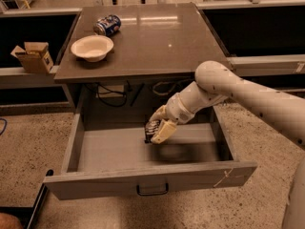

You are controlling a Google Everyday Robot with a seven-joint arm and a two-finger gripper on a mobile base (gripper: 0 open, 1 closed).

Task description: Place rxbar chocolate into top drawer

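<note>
Grey top drawer point(114, 152) stands open above speckled floor point(28, 147); hand point(155, 132) releases rxbar chocolate point(151, 128) over its bottom.

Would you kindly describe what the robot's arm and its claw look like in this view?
The arm is a thick, smooth, cream-white tube with rounded joints and small dark dots scattered over its shell. It narrows through a segmented wrist to the pale, tan-tinted claw, which is over the wide shallow grey top drawer. No loose cables show on it.
</note>
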